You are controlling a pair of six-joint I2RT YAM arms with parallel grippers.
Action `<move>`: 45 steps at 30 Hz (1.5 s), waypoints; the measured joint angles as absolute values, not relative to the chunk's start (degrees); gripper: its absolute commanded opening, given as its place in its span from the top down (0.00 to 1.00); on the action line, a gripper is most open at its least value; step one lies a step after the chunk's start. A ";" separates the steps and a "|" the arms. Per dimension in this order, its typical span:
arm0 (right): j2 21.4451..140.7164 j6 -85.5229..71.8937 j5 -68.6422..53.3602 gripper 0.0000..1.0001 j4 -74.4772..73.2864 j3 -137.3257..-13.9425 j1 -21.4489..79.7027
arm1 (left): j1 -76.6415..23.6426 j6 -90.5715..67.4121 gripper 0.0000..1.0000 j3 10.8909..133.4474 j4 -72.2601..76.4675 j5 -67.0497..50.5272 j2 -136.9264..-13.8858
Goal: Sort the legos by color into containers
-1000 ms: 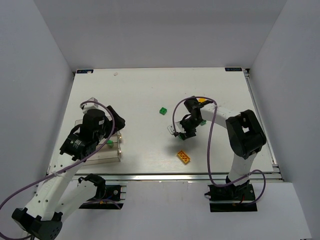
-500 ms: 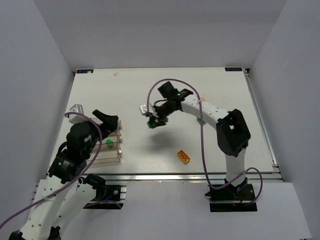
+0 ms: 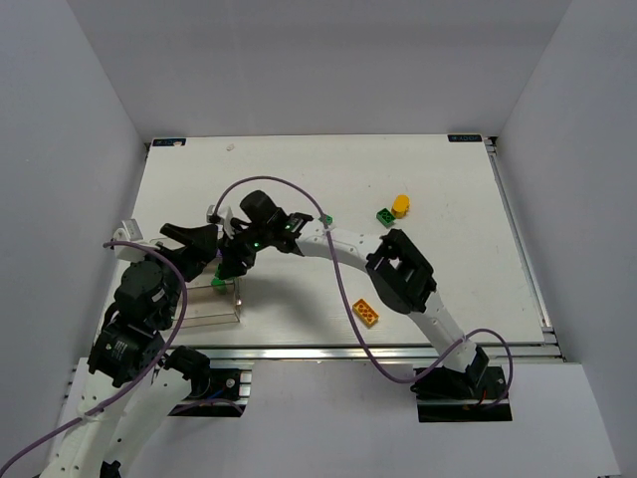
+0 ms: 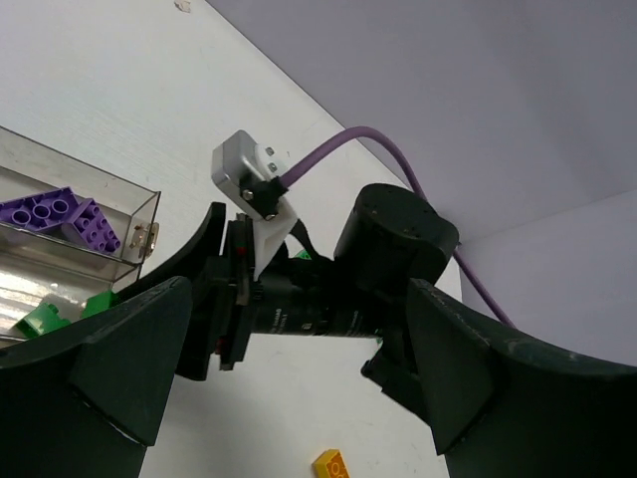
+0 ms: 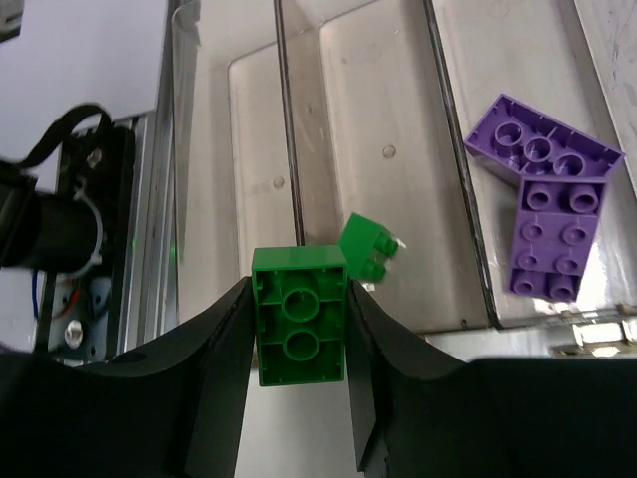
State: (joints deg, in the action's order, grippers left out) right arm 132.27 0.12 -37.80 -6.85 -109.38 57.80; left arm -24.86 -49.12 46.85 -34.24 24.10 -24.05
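The worktop point(image 3: 458, 269) is shut in by white walls point(image 3: 90, 129) on its left, far and right sides; only the near edge is open. Its right half and far strip are mostly bare. The right arm point(image 3: 338, 249) lies slantwise across the middle, from its base at the near-right to the near-left corner. The bins point(image 3: 199, 311) sit in that corner, close to the near edge, and both grippers crowd the space above them. The right gripper point(image 5: 299, 299) pinches a green brick point(image 5: 299, 344) between its fingers, studs facing away from the wrist camera, above the bins near a dividing wall. The left gripper point(image 3: 196, 247) hangs just left of it with its fingers spread wide; in the left wrist view the right gripper shows between them. One bin holds a small green brick point(image 5: 366, 247), lying tilted. The bin beside it holds two purple bricks point(image 5: 542, 204), touching each other. Loose on the worktop, an orange brick point(image 3: 366, 313) lies near the near edge at about mid-width. A second green brick point(image 3: 384, 216) and a yellow block point(image 3: 400, 205) sit just beside each other, right of centre toward the far edge, well apart from the bins.
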 measured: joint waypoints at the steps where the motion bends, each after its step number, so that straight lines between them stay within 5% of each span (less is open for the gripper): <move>1: 132.51 -1.26 -36.42 1.00 -5.98 -109.38 58.39 | -24.86 -49.12 0.02 46.85 -34.22 24.12 -24.05; 3: 132.60 -3.60 -32.69 0.99 -4.49 -109.38 59.53 | -24.86 -49.12 0.02 46.85 -34.22 24.14 -24.05; 7: 132.75 -6.24 -26.79 0.61 -1.87 -109.95 60.60 | -24.86 -48.97 0.02 46.85 -34.22 24.05 -24.05; 10: 133.38 -7.29 -24.64 0.44 -0.75 -111.18 60.38 | -24.86 -48.69 0.02 46.85 -34.20 23.79 -24.05; 14: 133.99 -7.99 -24.47 0.41 0.45 -111.57 59.94 | -24.86 -47.70 0.09 46.85 -33.47 22.74 -24.05; 16: 134.02 -8.47 -25.08 0.41 0.60 -111.57 59.61 | -24.86 -47.07 0.16 46.85 -32.12 21.58 -24.05; 18: 134.02 -9.04 -26.35 0.44 1.28 -111.57 59.24 | -24.86 -46.74 0.42 46.81 -30.65 20.32 -24.05; 21: 133.99 -10.57 -28.38 0.82 1.96 -111.50 58.46 | -24.86 -46.35 0.81 45.78 -27.53 17.96 -24.10; 22: 133.84 -11.49 -28.80 1.00 2.09 -111.22 58.17 | -24.86 -46.00 0.87 45.25 -26.79 16.91 -24.27; 25: 131.33 -13.61 -28.40 1.00 1.37 -107.85 56.42 | -24.86 -46.02 0.92 43.90 -24.32 13.08 -26.79; 30: 123.87 -16.08 -25.91 1.00 -3.40 -102.26 48.03 | -25.04 -45.80 0.79 40.88 -17.12 3.86 -36.97; 36: 115.44 -16.34 -28.69 1.00 -7.97 -96.55 30.94 | -25.26 -44.53 0.31 36.29 -6.50 -7.99 -52.53; 38: 113.45 -14.92 -29.23 0.72 -10.17 -94.74 26.15 | -25.30 -43.42 0.22 36.97 -3.90 -10.35 -59.35; 39: 112.57 -13.85 -29.63 0.47 -11.64 -94.02 24.27 | -25.30 -42.78 0.19 38.20 -3.09 -11.38 -63.44; 40: 111.87 -12.51 -30.09 0.39 -13.43 -93.56 22.74 | -25.30 -42.72 0.17 39.33 -2.79 -11.79 -66.04; 45: 107.77 -6.02 -31.88 0.34 -19.49 -90.39 18.61 | -26.06 -41.04 0.11 55.53 -5.17 -11.51 -90.80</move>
